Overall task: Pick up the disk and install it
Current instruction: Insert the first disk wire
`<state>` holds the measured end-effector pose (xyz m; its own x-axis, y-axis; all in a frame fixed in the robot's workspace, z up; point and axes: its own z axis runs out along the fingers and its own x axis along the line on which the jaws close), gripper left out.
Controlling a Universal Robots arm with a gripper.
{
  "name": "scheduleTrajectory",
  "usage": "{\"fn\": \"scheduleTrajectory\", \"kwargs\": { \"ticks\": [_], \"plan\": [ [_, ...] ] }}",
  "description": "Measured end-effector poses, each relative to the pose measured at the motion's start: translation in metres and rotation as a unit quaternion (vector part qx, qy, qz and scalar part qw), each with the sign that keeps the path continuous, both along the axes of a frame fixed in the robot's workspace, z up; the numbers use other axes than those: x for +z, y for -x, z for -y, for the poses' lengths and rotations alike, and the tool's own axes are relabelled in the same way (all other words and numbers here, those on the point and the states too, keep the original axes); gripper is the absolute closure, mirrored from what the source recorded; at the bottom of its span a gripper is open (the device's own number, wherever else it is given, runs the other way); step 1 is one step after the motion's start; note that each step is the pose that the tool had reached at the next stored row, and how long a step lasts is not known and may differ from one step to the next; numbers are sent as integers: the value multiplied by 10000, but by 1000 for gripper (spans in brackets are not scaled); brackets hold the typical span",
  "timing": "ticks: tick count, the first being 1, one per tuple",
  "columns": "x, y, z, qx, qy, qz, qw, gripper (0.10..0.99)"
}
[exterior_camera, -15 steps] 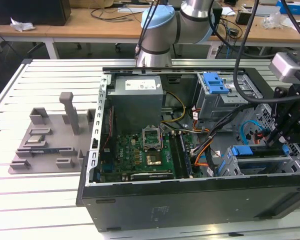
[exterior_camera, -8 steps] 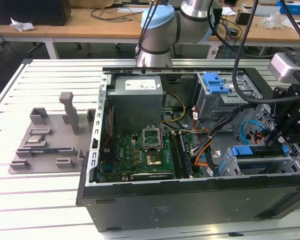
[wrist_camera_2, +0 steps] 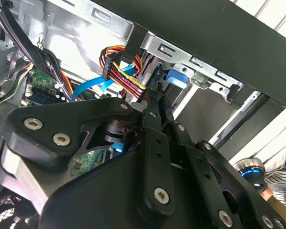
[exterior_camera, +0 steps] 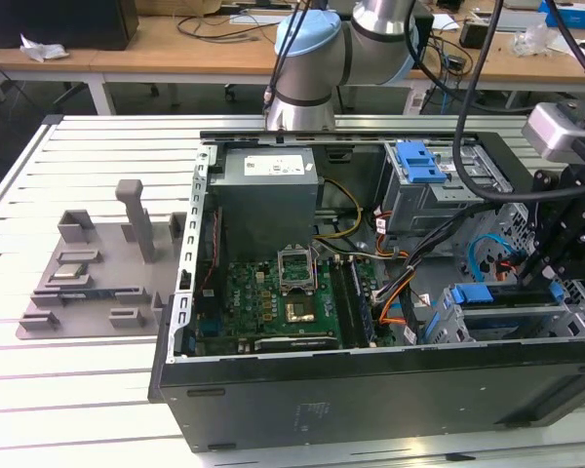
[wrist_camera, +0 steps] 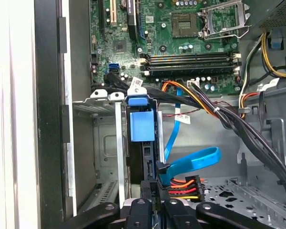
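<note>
- One black claw point(exterior_camera: 549, 261) reaches down into the open computer case point(exterior_camera: 370, 390) at the exterior view's right; in the first wrist view its two thin fingers point(wrist_camera: 152, 188) stand close together, pinched on the edge of the disk point(wrist_camera: 142, 143).
- Its linkage is matte black metal, flat bars joined by round silver screws, as the second wrist view shows point(wrist_camera_2: 155, 143).
- Standing on edge, the disk sits in the drive cage point(exterior_camera: 565, 317) at the case's front corner, at the exterior view's right point(exterior_camera: 512, 297); its blue plastic bracket frames a dark, thin body, and a square blue tab faces the first wrist view's camera.
- Bent, perforated sheet metal, silver-grey, makes up the drive cage.
- Just beside the disk, a flat, glossy blue data cable point(wrist_camera: 193, 162) curls, and a bundle of red, orange, yellow and black power wires point(wrist_camera: 183, 183) ends in a black plug near the fingers.
- Farther in, the green motherboard point(exterior_camera: 273, 292) lies flat, with a square metal processor socket point(exterior_camera: 297, 268) and long black memory slots point(wrist_camera: 188, 59).
- Behind it stands the grey power-supply box point(exterior_camera: 268, 190) with a white sticker.
- Outside the case, at the exterior view's left, a grey plastic fixture point(exterior_camera: 97, 273) rests on the white slatted surface point(exterior_camera: 68, 390).
</note>
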<state>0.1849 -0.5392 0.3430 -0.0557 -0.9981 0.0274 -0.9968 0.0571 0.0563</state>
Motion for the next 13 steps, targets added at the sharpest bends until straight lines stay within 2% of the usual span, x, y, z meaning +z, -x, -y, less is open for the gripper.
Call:
{"fn": "scheduleTrajectory", "kwargs": {
  "ticks": [4, 13],
  "plan": [
    [13, 1, 3, -1, -10, 1, 10000, 918],
    [-11, -4, 29, -2, -30, 1, 10000, 918]
  ]
}}
